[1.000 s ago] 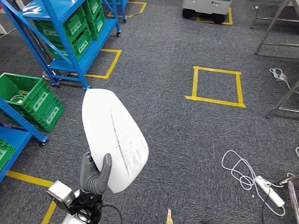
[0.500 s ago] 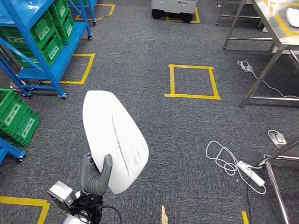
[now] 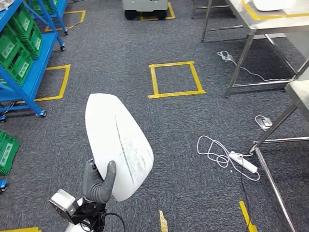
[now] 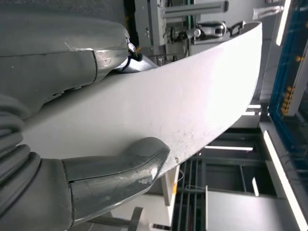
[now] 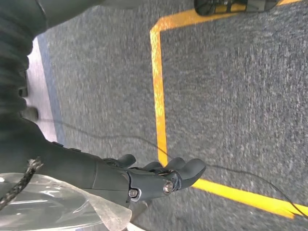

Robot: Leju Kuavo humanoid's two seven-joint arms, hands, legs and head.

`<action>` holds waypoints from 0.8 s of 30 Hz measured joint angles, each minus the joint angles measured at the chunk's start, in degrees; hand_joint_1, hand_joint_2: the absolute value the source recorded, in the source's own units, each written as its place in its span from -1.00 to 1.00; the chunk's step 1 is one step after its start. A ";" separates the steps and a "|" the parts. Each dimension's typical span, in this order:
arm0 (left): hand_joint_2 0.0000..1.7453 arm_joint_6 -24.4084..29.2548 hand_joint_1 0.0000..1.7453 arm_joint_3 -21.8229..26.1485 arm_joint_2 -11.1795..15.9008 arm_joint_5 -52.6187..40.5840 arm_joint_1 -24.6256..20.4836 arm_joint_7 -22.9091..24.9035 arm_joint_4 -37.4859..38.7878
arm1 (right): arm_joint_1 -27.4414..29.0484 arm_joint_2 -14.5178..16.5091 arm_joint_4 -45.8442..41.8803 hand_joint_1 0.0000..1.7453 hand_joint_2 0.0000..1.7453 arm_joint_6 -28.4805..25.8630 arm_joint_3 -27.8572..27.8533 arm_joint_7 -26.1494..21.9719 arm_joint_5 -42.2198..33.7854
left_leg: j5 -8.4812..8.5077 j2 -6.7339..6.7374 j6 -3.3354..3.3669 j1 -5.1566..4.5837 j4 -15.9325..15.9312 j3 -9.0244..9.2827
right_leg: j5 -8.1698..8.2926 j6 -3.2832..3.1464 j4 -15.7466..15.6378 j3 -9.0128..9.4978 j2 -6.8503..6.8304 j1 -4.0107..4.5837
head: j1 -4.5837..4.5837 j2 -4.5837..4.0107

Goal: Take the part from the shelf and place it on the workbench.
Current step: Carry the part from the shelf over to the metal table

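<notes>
I am holding the white part [image 3: 117,144] upright at lower left of the head view, my left hand [image 3: 97,182] gripping its lower edge, thumb pressed on the face. A dark streak is running down the panel; no writing on it is readable. My right hand [image 5: 160,179] is hanging over the carpet [image 3: 182,130] with nothing in it, fingers held loosely together and slightly bent. White labels are showing on the green crates [image 3: 20,53] in the blue shelf [image 3: 33,79] at upper left, too small to read. I am seeing one whole yellow tape square [image 3: 175,79] at centre. Open carpet is lying between me and the steel bench [image 3: 255,26] at upper right, while a white power strip [image 3: 243,161] and its looped cable are trailing at right beside a second bench's [image 3: 297,89] legs.
</notes>
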 joint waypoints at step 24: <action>1.00 1.30 1.00 0.02 0.02 -1.55 0.35 -0.07 -0.07 | 0.39 0.17 0.00 -1.00 1.00 0.74 -0.02 -0.64 -0.73 | 7.16 3.67 1.66 -0.24 -10.30 3.22 | -0.69 3.02 1.94 -1.01 -2.87 -0.35 | 0.65 0.00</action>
